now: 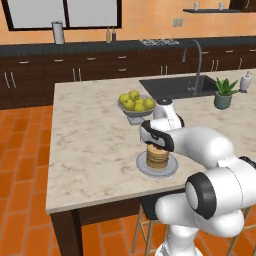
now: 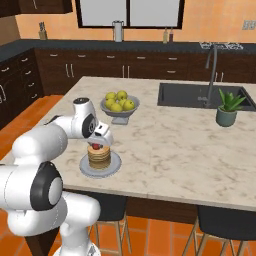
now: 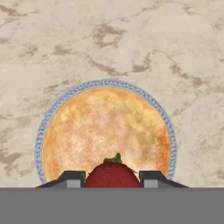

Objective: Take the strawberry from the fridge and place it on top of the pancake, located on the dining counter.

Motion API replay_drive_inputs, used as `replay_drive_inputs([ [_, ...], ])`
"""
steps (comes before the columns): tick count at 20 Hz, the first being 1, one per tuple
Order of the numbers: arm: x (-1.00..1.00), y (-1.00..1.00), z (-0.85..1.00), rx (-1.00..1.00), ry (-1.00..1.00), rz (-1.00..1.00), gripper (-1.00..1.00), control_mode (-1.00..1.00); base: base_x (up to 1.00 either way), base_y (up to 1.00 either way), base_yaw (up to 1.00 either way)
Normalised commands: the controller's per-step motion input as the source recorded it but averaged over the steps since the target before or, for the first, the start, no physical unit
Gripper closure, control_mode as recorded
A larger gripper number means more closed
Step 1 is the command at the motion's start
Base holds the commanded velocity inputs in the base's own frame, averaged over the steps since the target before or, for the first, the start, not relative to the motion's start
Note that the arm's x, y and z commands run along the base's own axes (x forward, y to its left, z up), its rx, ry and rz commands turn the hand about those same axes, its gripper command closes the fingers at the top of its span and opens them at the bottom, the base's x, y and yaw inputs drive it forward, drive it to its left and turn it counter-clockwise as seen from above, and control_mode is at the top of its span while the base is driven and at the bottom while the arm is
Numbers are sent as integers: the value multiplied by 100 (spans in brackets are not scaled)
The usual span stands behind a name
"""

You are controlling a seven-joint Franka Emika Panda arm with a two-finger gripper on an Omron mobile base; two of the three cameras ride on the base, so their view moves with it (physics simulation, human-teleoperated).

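Note:
My gripper [image 3: 112, 179] is shut on the strawberry [image 3: 112, 174], a dark-red berry with a green leaf tip, right above the pancake [image 3: 105, 131]. The golden-brown stack [image 1: 157, 157] sits on a round grey plate [image 1: 141, 165] near the front edge of the dining counter [image 1: 90, 145]. From the right, the strawberry [image 2: 95, 146] sits just at the top of the pancake [image 2: 99, 157], under the hand [image 2: 98, 136]; whether it touches the stack I cannot tell. The fridge is out of view.
A grey bowl of yellow-green fruits [image 1: 135, 102] stands just behind the plate. Further right are the dark sink [image 1: 175, 86] with its tall faucet [image 1: 195, 60], a potted plant [image 1: 223, 93] and a soap bottle [image 1: 245, 81]. Stools stand under the counter's front edge.

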Motion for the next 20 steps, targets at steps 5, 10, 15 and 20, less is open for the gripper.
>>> replay_drive_inputs([
  [5, 2, -4, -26, 0, 0, 0, 100, -100, 0, 0, 0],
  [10, 4, -7, -8, 0, -1, 0, 100, -100, 0, 0, 0],
  [15, 0, 0, -7, 0, 0, 0, -100, -100, 0, 0, 0],
  [20, 0, 0, -6, 0, 0, 0, -100, -100, 0, 0, 0],
])
